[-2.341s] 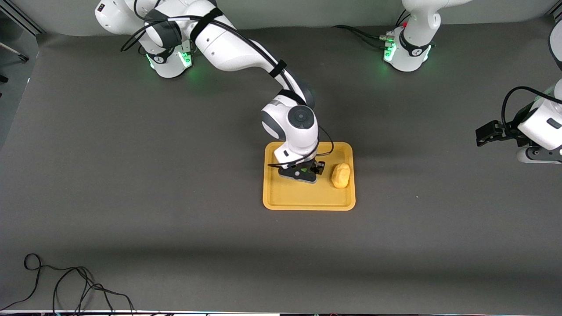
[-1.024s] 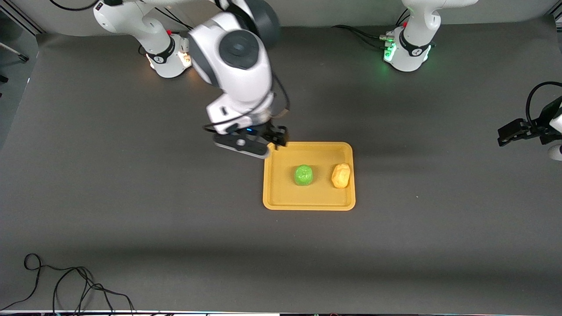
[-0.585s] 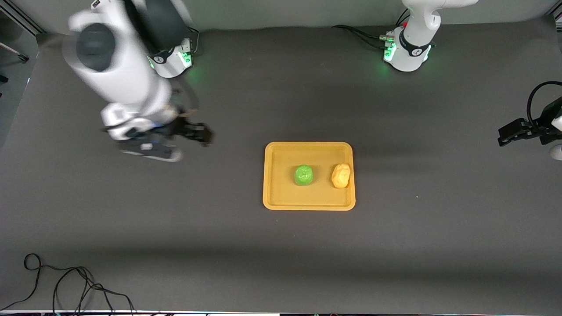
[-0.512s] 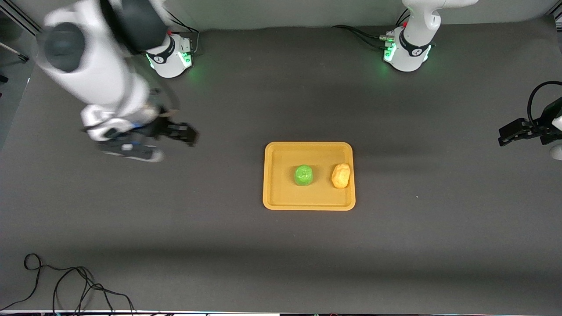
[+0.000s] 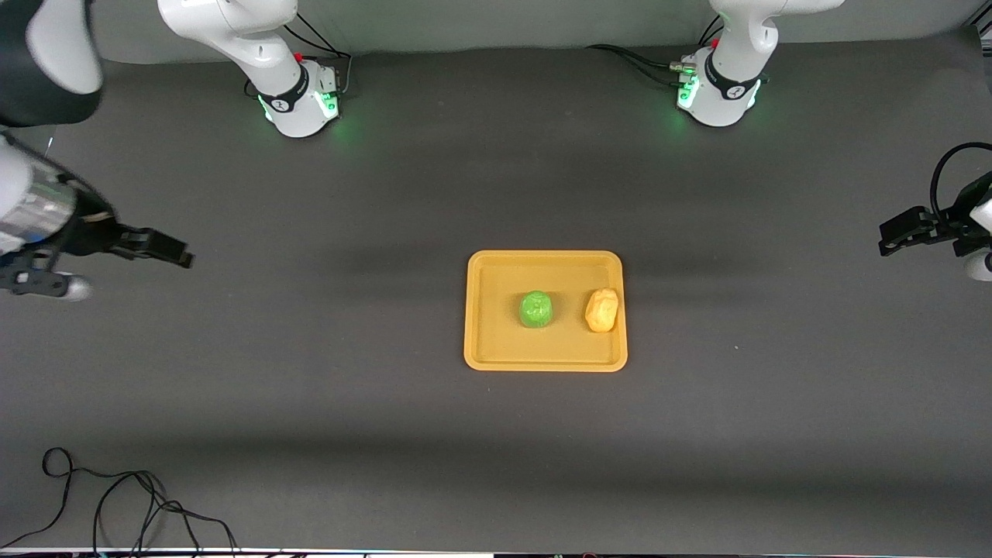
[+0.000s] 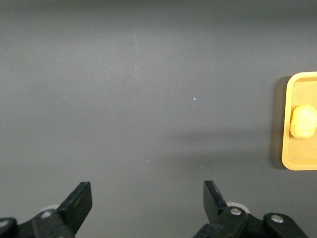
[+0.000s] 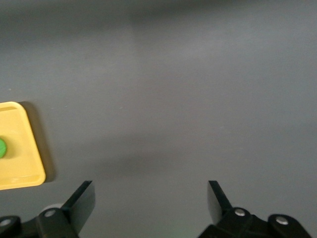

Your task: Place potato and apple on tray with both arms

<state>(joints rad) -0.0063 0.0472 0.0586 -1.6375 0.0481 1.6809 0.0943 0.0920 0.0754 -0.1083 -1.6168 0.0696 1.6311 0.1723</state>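
The orange-yellow tray (image 5: 496,345) lies at mid-table. The green apple (image 5: 535,308) sits on it near its middle. The yellow-tan potato (image 5: 601,309) sits on it beside the apple, toward the left arm's end. My right gripper (image 5: 180,256) is open and empty over bare table at the right arm's end. My left gripper (image 5: 889,237) is open and empty over bare table at the left arm's end. The left wrist view shows the tray's edge (image 6: 289,163) with the potato (image 6: 303,121). The right wrist view shows a tray corner (image 7: 22,173) and a sliver of apple (image 7: 2,147).
A dark grey mat (image 5: 349,387) covers the table. A loose black cable (image 5: 116,504) lies at the corner nearest the front camera, at the right arm's end. The two arm bases (image 5: 298,101) (image 5: 717,93) stand along the edge farthest from the front camera.
My right gripper let go of the apple on the tray, then rose and swung away to the right arm's end of the table. The left arm drew back slightly, then stayed still.
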